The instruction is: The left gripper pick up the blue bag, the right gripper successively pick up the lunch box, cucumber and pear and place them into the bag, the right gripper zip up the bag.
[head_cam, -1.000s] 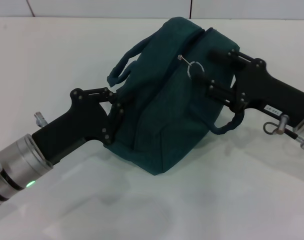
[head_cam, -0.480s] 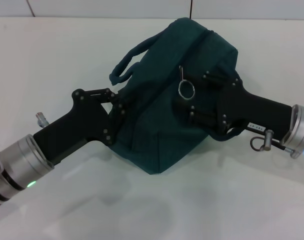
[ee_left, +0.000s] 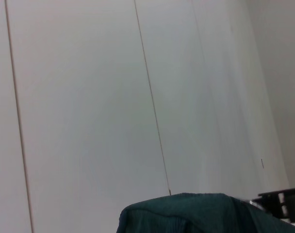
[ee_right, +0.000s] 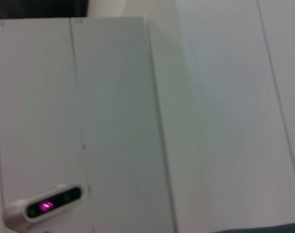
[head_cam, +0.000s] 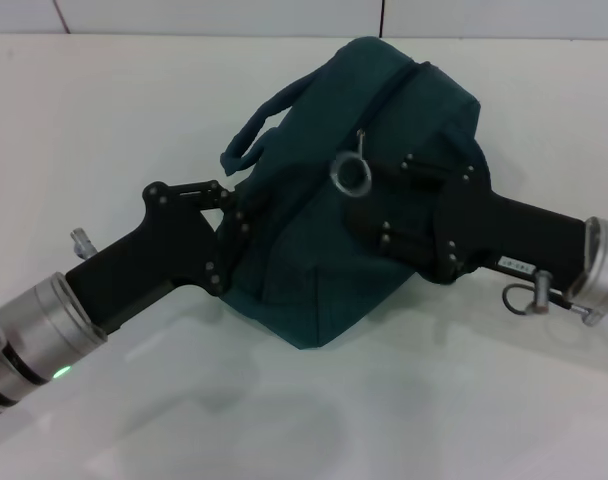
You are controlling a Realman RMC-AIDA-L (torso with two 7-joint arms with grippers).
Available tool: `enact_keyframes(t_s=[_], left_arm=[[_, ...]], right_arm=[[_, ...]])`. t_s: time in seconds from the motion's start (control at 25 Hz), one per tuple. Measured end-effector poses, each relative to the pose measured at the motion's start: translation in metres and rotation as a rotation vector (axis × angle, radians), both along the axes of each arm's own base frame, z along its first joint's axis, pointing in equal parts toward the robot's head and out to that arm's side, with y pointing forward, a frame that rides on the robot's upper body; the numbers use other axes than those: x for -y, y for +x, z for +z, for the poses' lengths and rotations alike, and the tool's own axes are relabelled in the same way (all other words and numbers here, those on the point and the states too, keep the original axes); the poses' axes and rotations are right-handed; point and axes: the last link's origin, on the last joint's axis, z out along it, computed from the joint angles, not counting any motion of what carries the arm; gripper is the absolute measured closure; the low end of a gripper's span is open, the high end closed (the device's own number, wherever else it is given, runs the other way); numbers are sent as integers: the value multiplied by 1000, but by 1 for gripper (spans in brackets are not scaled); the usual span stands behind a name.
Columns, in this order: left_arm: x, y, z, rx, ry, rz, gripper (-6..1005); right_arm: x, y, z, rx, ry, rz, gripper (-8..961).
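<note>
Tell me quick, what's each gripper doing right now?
Left gripper: shut on the dark teal-blue fabric bag.
Right gripper: against the bag by its ring pull; cannot tell.

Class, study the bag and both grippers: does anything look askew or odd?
The blue bag leans tilted instead of standing square, its fabric sagging between the left gripper on one side and the right gripper on the other. The zipper ring sticks out on top. Nothing looks spilled or damaged.

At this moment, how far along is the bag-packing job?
No food or lunch box is visible and the blue bag looks partly zipped, so packing seems nearly done. The left end effector grips the bag's side; the right end effector sits by the zipper ring. Little appears left.
</note>
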Motion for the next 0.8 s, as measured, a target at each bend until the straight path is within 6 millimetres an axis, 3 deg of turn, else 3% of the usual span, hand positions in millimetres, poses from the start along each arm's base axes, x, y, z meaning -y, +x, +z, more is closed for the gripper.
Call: enact_keyframes(t_s=[0.36, 0.8], left_arm=[[2, -1, 0, -2, -1, -2, 946], [0, 2, -1, -3, -5, -19, 947]], right_arm=[[3, 0, 4, -16, -37, 10, 414], [-8, 11, 12, -36, -21, -111, 436]])
